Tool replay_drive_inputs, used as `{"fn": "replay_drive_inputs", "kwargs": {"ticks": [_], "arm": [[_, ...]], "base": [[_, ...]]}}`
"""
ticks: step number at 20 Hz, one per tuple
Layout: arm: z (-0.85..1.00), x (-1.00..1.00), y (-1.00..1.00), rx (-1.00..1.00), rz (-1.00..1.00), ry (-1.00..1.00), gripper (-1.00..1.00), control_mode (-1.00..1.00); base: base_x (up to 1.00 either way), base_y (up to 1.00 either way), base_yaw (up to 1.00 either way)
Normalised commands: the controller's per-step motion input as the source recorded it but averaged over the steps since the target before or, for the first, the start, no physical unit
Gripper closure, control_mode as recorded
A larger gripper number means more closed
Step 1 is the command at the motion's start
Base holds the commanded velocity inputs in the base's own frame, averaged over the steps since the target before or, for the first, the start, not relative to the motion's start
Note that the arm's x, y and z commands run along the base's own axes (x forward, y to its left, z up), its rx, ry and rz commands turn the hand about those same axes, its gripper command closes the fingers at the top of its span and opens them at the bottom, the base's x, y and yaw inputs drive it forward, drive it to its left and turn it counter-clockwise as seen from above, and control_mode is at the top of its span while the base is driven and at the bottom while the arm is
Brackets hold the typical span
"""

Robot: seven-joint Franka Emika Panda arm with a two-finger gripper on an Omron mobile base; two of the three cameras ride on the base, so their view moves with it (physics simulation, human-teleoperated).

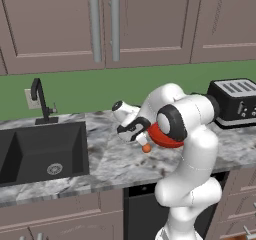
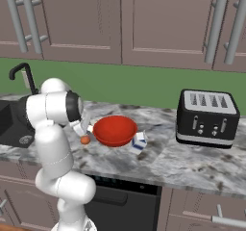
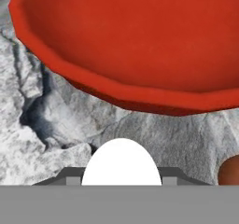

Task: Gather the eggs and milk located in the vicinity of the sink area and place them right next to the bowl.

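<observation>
A white robot arm stands at a kitchen bench (image 2: pixel 192 165) of grey marble, reaching down just beside a large red bowl (image 2: pixel 115 130). Its tool (image 3: pixel 121 183) pinches a white egg (image 3: pixel 121 164) between its two dark tips, seen from the hand camera as a white dome rising between them. The egg hangs low over the bench, close in front of the bowl's rim, which suggests the arm is about to set it down next to the bowl, as the task asks.

An orange-brown egg (image 2: pixel 85 140) already lies on the bench just beside the bowl, on the side nearer the sink. In the hand camera it peeks in at the right edge, near the white egg, so the release needs care not to knock it and set it rolling.

A small white milk carton (image 2: pixel 139 141) with blue markings rests against the right side of the bowl, touching or nearly touching it. It looks tilted rather than square upright.

The black sink (image 1: pixel 40 151) with its angular faucet (image 1: pixel 41 101) sits well apart to the left. A black toaster (image 2: pixel 207 118) stands to the right of the bowl, near the green wall.

By this layout the white egg seems the last item to place.
</observation>
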Motion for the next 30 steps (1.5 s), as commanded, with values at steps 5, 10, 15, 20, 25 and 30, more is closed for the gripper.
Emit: {"fn": "replay_drive_inputs", "kwargs": {"ticks": [5,10,15,20,25,30], "arm": [[-0.09,-0.12,0.22,0.0,-0.1,0.0,-1.0,-1.0],[-0.01,-0.17,0.15,0.0,-0.11,0.0,-1.0,-1.0],[0.0,-0.2,0.16,0.0,-0.11,-0.01,-1.0,-1.0],[0.09,-0.34,0.14,0.0,-0.09,-0.07,-1.0,-1.0],[0.34,-0.44,0.1,0.0,-0.07,-0.14,-1.0,-1.0],[0.47,-0.57,0.1,0.0,-0.03,-0.19,-1.0,-1.0]], "base": [[0.0,0.0,0.0],[0.0,0.0,0.0],[0.0,0.0,0.0],[0.0,0.0,0.0],[0.0,0.0,0.0],[0.0,0.0,0.0]]}}
